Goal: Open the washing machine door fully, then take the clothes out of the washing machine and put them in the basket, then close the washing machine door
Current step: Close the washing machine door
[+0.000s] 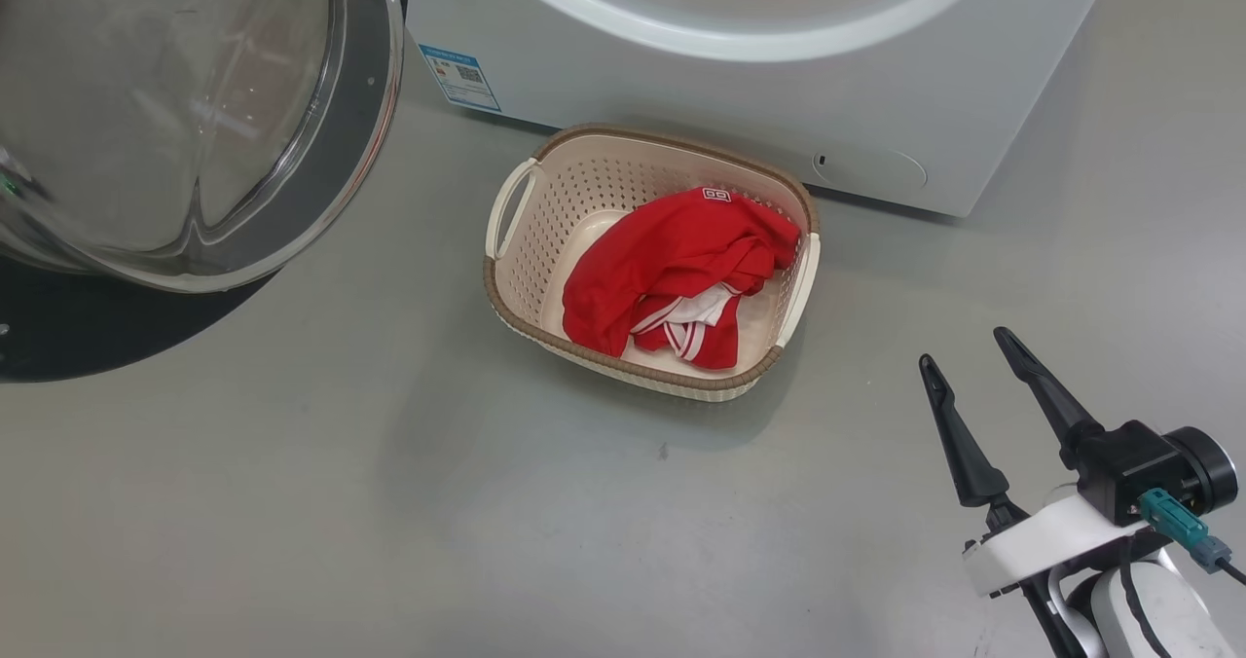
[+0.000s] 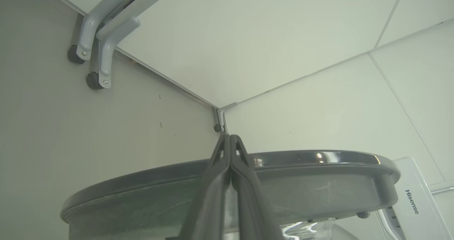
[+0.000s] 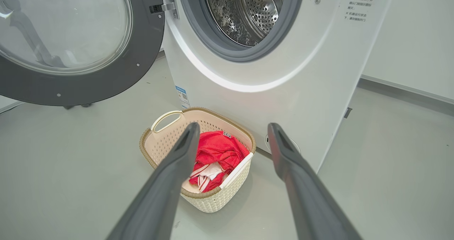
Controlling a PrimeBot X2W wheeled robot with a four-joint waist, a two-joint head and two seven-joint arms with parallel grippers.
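Red clothes in the basket, washing machine door open.
The clothes lie heaped in the basket, which sits on the floor just before the washing machine; the door stands swung wide. The right gripper hovers near the basket, fingers spread, empty. The left gripper is pinched together at the door's rim, empty.

Left gripper closed, seemingly empty; right gripper spread

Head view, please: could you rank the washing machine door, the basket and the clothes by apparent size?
1. washing machine door, partly cropped and nearer the camera, which inflates it
2. basket
3. clothes, inside the basket
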